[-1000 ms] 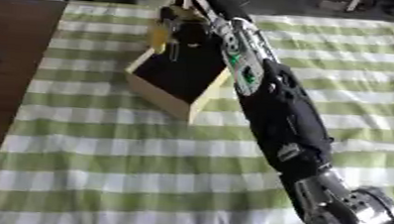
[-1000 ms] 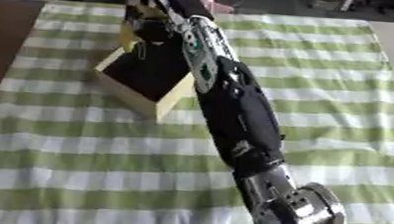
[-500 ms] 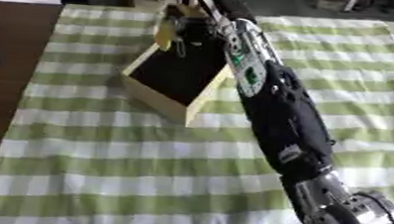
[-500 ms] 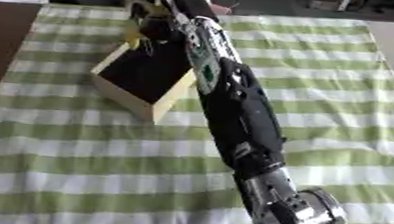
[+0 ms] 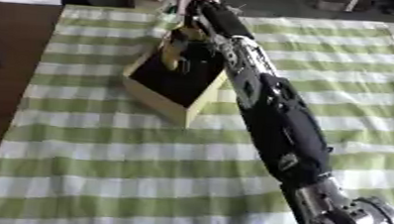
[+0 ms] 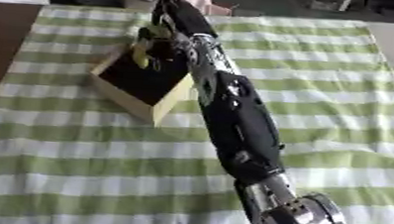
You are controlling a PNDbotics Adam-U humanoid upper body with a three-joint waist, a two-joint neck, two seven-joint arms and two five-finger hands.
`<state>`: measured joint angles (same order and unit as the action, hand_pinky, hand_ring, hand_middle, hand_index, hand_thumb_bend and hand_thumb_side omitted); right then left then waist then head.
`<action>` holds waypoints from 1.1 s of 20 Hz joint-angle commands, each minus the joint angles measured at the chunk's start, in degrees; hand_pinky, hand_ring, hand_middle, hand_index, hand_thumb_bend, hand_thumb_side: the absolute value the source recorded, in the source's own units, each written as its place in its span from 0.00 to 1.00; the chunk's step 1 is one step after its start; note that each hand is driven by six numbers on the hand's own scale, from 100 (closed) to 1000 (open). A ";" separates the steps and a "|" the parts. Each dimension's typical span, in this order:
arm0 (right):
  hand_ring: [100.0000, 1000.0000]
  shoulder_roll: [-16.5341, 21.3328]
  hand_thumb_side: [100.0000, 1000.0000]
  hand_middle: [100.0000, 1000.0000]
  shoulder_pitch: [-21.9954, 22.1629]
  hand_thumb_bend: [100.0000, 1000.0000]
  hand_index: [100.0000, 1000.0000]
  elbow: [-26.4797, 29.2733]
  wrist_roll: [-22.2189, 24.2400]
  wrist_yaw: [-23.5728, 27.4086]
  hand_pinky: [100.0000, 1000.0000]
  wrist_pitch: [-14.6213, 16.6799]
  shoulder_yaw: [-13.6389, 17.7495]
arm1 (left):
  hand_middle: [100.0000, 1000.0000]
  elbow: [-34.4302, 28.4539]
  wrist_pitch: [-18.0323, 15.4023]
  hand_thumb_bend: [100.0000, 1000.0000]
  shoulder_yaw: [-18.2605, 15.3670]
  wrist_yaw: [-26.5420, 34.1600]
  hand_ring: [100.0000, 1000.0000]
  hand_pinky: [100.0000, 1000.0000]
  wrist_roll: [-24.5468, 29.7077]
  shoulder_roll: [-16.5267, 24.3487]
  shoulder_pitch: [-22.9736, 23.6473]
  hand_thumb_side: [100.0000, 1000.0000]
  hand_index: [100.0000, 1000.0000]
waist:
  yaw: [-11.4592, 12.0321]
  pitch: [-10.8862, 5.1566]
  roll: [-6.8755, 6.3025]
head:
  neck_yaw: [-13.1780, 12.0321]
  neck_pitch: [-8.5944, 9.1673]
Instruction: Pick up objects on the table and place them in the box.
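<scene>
yellow object [image 5: 172, 46], right hand [image 5: 191, 40], wooden box [image 5: 154, 95]

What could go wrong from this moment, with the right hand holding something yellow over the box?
1. The yellow object hangs near the box's far rim rather than its middle; released here, it may catch the rim or fall outside.
2. The right hand and forearm are close above the box wall; withdrawing could nudge the box across the striped cloth.
</scene>
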<state>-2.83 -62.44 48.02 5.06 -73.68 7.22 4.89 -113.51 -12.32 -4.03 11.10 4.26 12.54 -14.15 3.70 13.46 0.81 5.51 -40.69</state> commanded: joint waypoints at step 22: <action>0.93 1.39 0.63 0.86 -0.85 0.00 0.83 7.80 2.13 -11.68 0.92 -2.34 1.73 | 0.97 -1.08 0.13 0.00 -0.25 0.31 1.00 0.40 0.21 0.50 -0.24 0.75 0.65 | -0.66 -1.44 -0.47 | -1.19 0.03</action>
<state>-2.57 -61.80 53.86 7.44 -86.00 5.29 6.34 -113.51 -12.08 -4.03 11.23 4.49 12.52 -14.10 3.11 13.25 0.62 4.56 -40.69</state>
